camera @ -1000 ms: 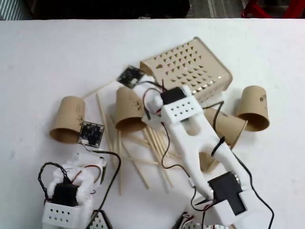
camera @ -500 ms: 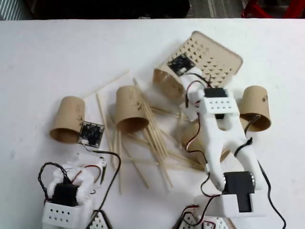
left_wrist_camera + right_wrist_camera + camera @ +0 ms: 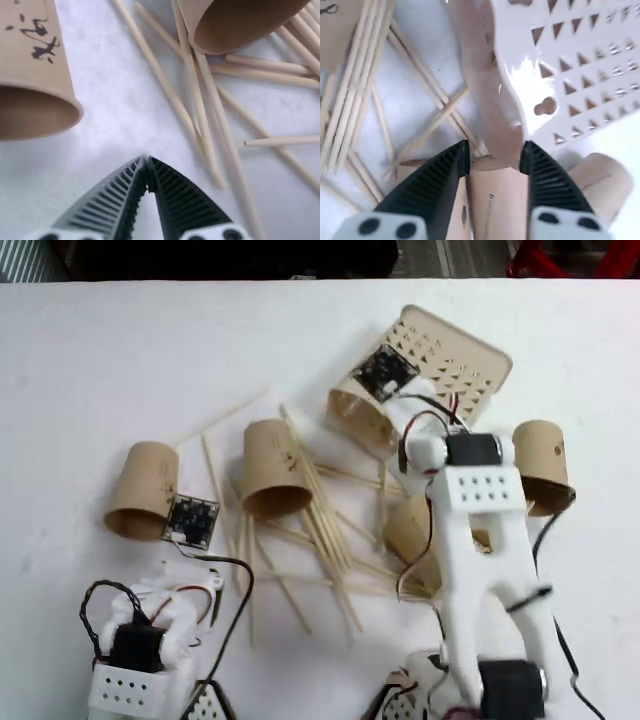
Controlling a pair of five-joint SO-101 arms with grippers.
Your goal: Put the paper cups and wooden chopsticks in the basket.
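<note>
Basket, seemingly tipped, partly hidden.

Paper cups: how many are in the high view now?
4. One cup far left, one left of centre among the chopsticks, one under the right arm, one right of the basket. The arm may hide more.

White arms, black motors, black cables, ribbed black tool

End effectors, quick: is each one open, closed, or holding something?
Left end effector: closed, holding nothing.
Right end effector: open at the rim of the basket.
</note>
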